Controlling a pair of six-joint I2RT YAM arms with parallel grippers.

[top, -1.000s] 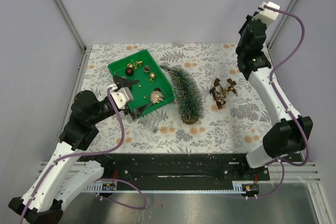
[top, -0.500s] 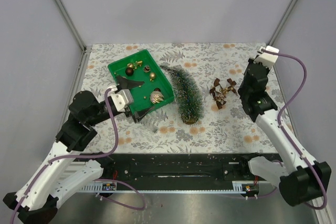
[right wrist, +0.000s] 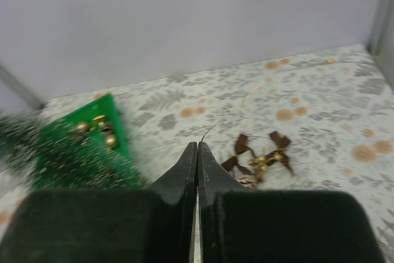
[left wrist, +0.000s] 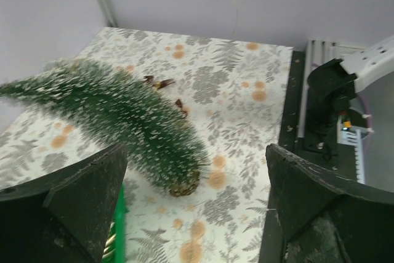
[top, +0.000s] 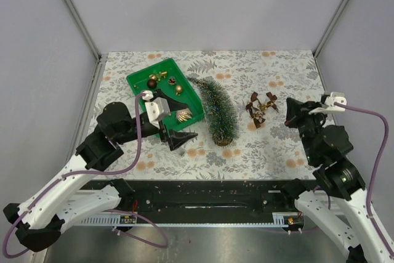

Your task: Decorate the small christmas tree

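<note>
The small christmas tree [top: 215,110] lies on its side mid-table, tip toward the back and wooden base [top: 225,140] toward me. It also shows in the left wrist view [left wrist: 123,115]. My left gripper [top: 177,124] is open and empty, at the near right corner of the green tray [top: 140,81], facing the tree's base [left wrist: 182,186]. My right gripper [top: 290,114] is shut with nothing seen in it, just right of a brown ribbon ornament [top: 260,108]. That ornament lies ahead of the shut tips [right wrist: 197,147] in the right wrist view [right wrist: 261,158].
The green tray holds several small gold and dark baubles [top: 161,80] and a striped silver ornament [top: 183,115]. The tray also shows in the right wrist view [right wrist: 80,143]. Grey walls close the table at the back and both sides.
My left gripper has swung right off the tray's near edge and now faces the tree's base. My right arm has come down from the back right to hover beside the brown ornament.
</note>
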